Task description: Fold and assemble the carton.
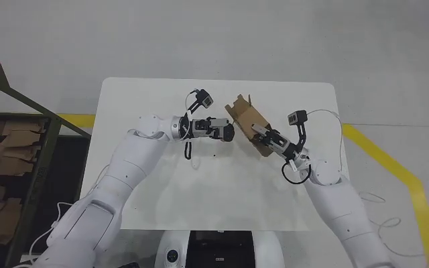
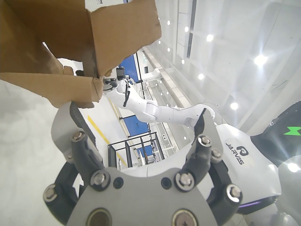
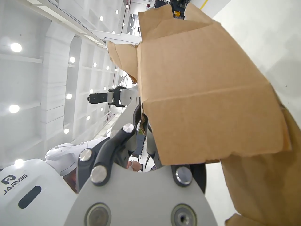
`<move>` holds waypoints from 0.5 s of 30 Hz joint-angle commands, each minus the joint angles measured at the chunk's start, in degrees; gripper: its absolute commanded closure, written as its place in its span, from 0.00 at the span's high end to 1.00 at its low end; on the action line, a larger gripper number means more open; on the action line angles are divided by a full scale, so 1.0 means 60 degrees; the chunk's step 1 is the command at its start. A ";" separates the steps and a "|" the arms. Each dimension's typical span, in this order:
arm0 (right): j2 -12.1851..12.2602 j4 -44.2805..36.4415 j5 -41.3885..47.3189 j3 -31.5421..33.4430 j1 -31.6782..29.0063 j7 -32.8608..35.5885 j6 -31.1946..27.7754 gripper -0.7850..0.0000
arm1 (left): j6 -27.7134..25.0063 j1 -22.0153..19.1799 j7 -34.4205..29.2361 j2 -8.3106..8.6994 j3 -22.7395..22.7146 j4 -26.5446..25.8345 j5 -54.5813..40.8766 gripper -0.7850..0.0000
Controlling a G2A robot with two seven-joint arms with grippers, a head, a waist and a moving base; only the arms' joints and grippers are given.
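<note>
A brown carton (image 1: pixel 247 119), partly unfolded with flaps sticking out, is held tilted above the middle of the white table (image 1: pixel 167 194). My right gripper (image 1: pixel 265 137) is shut on one of its side panels; in the right wrist view the carton (image 3: pixel 202 95) covers the gripper (image 3: pixel 144 121), whose jaws pinch the panel's edge. My left gripper (image 1: pixel 228 131) sits just beside the carton's other side. In the left wrist view it (image 2: pixel 138 112) stands open with nothing between its fingers, and one fingertip (image 2: pixel 74 112) is right below a carton flap (image 2: pixel 77 90).
A dark rack (image 1: pixel 27 154) with flat cardboard pieces stands off the table's left side. A yellow line (image 1: pixel 375 154) runs on the floor to the right. The table's near half is bare white surface.
</note>
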 commanded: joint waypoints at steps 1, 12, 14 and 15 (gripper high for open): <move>0.0000 -0.0019 0.0023 0.0024 -0.0018 0.0010 -0.0009 0.00 | 0.0000 0.0044 0.0000 0.0006 -0.0008 -0.0025 0.0029 1.00; 0.0039 0.0181 0.0344 0.0380 0.0008 0.0257 -0.0161 0.00 | -0.0015 0.0286 0.0015 0.0085 -0.0263 -0.0166 0.0027 1.00; 0.0049 0.0274 0.0418 0.0440 0.0039 0.0394 -0.0195 0.00 | -0.0055 0.0358 0.0055 0.0138 -0.0441 -0.0196 0.0007 1.00; 0.0056 0.0330 0.0434 0.0471 0.0061 0.0477 -0.0228 0.00 | -0.0073 0.0395 0.0073 0.0165 -0.0535 -0.0190 -0.0021 1.00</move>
